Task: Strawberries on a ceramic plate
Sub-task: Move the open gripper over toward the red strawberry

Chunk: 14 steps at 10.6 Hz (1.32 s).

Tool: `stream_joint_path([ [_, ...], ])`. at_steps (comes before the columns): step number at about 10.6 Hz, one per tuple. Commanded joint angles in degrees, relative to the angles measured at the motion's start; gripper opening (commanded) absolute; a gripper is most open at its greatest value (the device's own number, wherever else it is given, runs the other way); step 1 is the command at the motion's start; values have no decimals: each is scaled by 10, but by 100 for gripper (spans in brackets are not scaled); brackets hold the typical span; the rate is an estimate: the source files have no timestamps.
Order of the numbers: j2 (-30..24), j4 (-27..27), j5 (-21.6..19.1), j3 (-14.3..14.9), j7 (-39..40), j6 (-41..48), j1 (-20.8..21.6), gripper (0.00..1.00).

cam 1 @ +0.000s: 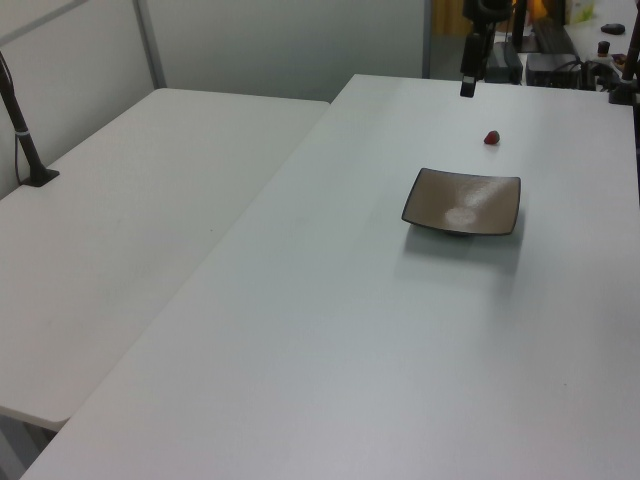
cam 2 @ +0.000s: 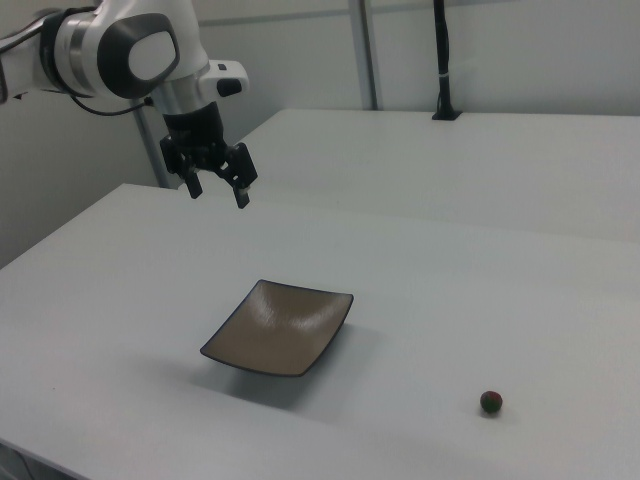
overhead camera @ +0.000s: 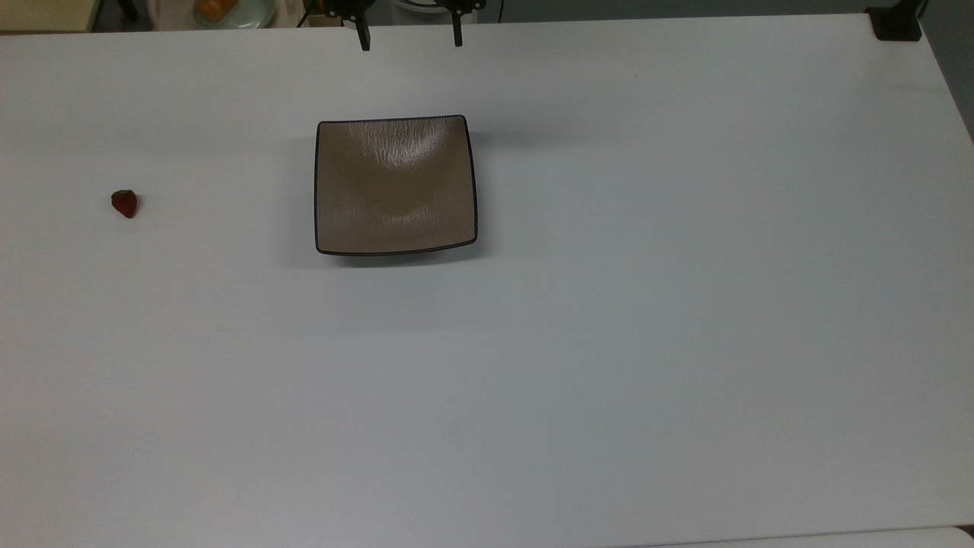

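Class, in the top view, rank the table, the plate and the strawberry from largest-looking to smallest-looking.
1. Table, by far the largest.
2. Plate.
3. Strawberry, tiny beside the plate.
All three differ plainly, so nearness to the camera does not blur the order.

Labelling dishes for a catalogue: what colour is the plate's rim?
Black, a thin line around the taupe-brown ceramic plate; clearest in the top view.

No legible text, seemingly
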State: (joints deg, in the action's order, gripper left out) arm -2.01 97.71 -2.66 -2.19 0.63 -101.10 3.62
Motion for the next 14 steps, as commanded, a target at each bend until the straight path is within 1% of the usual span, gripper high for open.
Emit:
stream_joint_path([
  [1,2,8,4,12,-3,-19,10,100],
  [5,6,8,4,12,-3,-30,3,100],
  [8,8,8,3,12,1,-34,-25,100],
  [10,14,9,4,12,10,-63,-46,100],
  [12,25,10,4,12,36,-81,-64,100],
  [13,33,9,5,17,53,-87,-77,100],
  [14,39,11,4,29,89,-88,-80,100],
])
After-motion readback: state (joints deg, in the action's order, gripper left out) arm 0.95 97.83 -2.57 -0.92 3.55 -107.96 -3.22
